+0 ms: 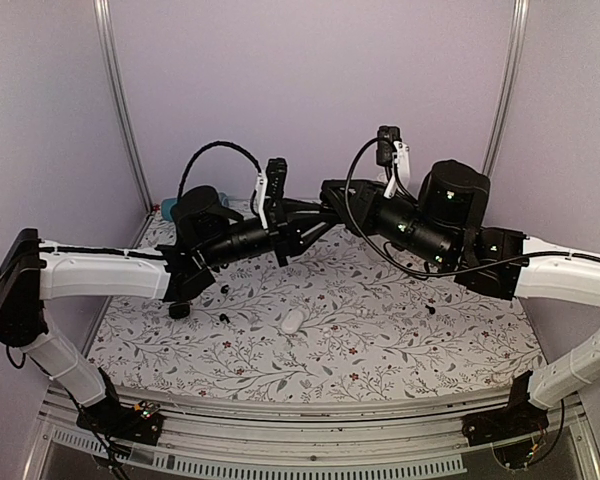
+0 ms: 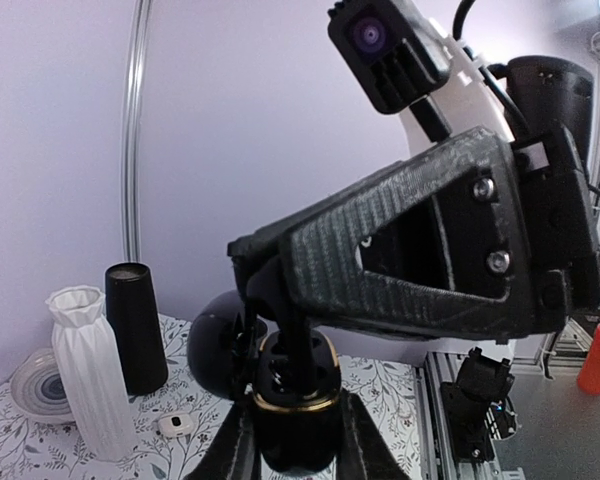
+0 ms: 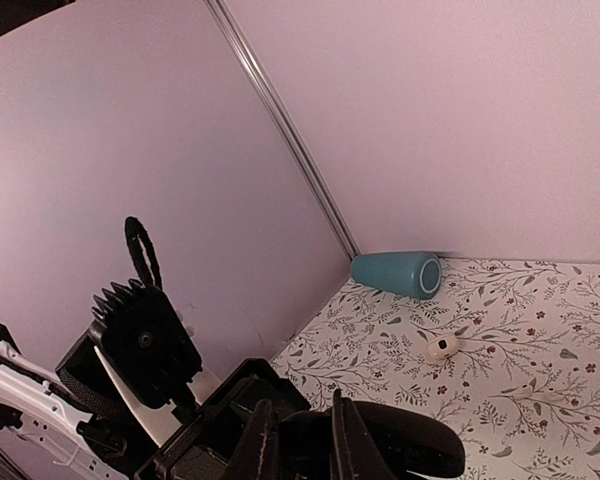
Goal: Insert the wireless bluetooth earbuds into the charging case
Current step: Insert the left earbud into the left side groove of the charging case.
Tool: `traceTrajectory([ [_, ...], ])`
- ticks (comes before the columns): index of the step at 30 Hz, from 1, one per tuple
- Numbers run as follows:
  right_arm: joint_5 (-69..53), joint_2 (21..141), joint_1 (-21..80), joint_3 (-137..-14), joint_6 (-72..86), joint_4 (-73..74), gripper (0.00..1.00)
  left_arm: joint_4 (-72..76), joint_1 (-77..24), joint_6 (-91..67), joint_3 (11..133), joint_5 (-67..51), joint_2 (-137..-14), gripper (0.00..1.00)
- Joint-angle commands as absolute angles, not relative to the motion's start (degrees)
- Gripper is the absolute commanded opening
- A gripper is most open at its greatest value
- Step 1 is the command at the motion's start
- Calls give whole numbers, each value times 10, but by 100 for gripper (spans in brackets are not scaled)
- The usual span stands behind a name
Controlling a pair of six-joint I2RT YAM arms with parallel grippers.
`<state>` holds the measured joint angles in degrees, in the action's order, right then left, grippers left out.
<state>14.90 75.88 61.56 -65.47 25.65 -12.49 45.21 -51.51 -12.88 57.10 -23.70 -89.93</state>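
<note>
1. My left gripper (image 2: 298,432) is clamped on the charging case (image 2: 296,405). It holds the case up off the table (image 1: 380,350), above the middle and towards the far side.
2. In the left wrist view the case stands roughly upright with its mouth facing up. Its lid (image 2: 215,345) is swung back to the left of that view.
3. My right gripper (image 3: 302,438) meets the case from the right and slightly farther back, its fingers reaching down into the open mouth. This is the relation that counts: the socket lies directly below the right fingertips, along the case's upright axis.
4. The right fingers are narrow. I cannot tell whether a bud is pinched between them, because the tips are hidden against the black case.
5. I cannot pick out the earbuds in either wrist view. In the top view, small dark specks (image 1: 227,288) on the table below the left arm may be buds, but they are too small to be sure.
6. I judge the next move to be the opening of the right gripper while the left arm only holds the case steady.
</note>
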Motion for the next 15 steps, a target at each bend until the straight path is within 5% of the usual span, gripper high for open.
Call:
traceTrajectory([
  [1,164,763,622,-647,250,-140,7,454,-524,-115,586,-238,-877,0],
  [15,159,769,628,-647,247,-135,7,452,-524,-116,586,-221,-862,0],
])
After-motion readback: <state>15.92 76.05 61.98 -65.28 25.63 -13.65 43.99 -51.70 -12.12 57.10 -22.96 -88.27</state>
